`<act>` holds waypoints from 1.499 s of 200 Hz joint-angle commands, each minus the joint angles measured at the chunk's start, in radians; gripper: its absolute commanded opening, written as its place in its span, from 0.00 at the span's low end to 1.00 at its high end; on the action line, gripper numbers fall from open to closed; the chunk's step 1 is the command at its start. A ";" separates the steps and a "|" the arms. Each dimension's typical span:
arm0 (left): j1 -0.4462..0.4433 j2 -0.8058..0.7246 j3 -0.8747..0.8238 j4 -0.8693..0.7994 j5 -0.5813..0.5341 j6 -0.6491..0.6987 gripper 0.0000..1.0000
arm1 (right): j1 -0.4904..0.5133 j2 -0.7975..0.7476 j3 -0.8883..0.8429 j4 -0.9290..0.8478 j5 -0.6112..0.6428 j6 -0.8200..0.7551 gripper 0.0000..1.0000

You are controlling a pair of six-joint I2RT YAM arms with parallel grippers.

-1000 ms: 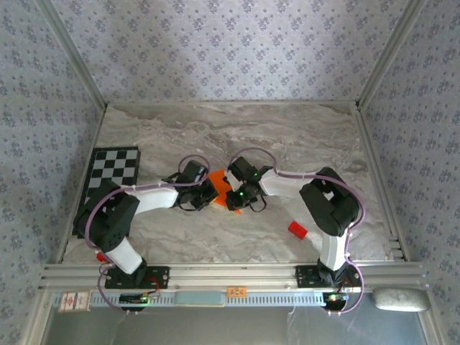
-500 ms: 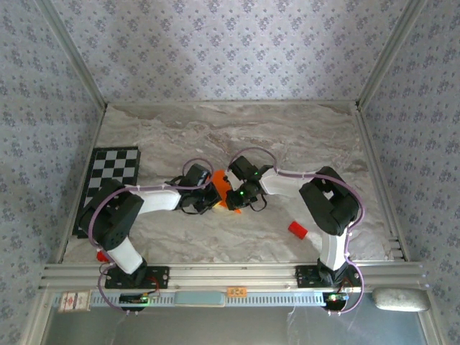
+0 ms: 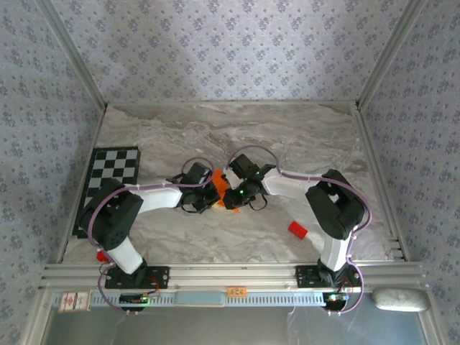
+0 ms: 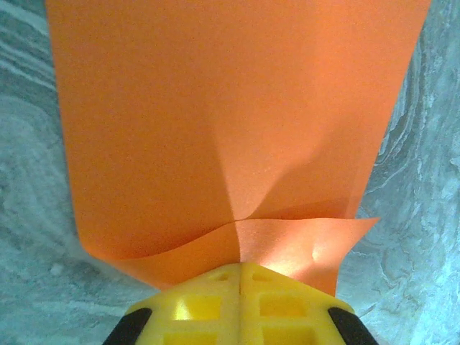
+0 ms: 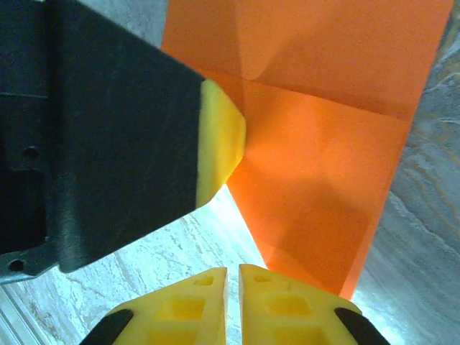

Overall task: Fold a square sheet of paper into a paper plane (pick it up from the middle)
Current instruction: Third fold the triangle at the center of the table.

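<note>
The square sheet of paper (image 4: 215,122) is bright orange, with creases and a folded-over flap. It lies on the marble table (image 3: 237,136) at the centre (image 3: 221,177). My left gripper (image 4: 239,267) is shut on its near edge, the yellow fingers (image 4: 280,302) pressed together over the paper. From the other side, my right gripper (image 5: 232,277) stands shut at the sheet's corner, a hairline gap between its fingertips and only marble showing there. The left gripper's black and yellow finger (image 5: 215,144) touches the sheet (image 5: 323,144) in the right wrist view. Both grippers meet over the paper (image 3: 224,198). A paper plane is out of view.
A small red block (image 3: 297,229) lies on the marble to the right of the grippers. The checkerboard mat (image 3: 111,172) sits at the left edge. Patterned walls enclose the table on three sides; an aluminium rail (image 3: 230,273) runs along the near edge.
The left gripper has slid a little to the right onto the paper and closed fully. The right gripper shifted slightly; less orange paper shows between the two.
</note>
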 commanded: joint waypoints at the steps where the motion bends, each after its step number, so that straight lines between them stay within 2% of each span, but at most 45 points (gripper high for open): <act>1: -0.003 0.057 -0.012 -0.161 -0.077 -0.017 0.00 | 0.010 0.020 -0.001 -0.042 -0.014 -0.023 0.13; 116: -0.001 0.089 0.002 -0.206 -0.076 -0.005 0.00 | 0.012 0.050 0.026 -0.102 0.071 -0.034 0.13; 177: -0.001 0.100 0.006 -0.211 -0.073 0.007 0.00 | 0.002 0.021 0.026 -0.073 0.026 -0.034 0.13; 250: -0.001 0.106 0.002 -0.218 -0.077 0.022 0.00 | -0.017 0.019 0.024 -0.067 0.043 -0.029 0.13; 300: -0.001 0.113 0.007 -0.222 -0.079 0.027 0.00 | -0.025 0.013 0.026 -0.045 -0.003 -0.031 0.13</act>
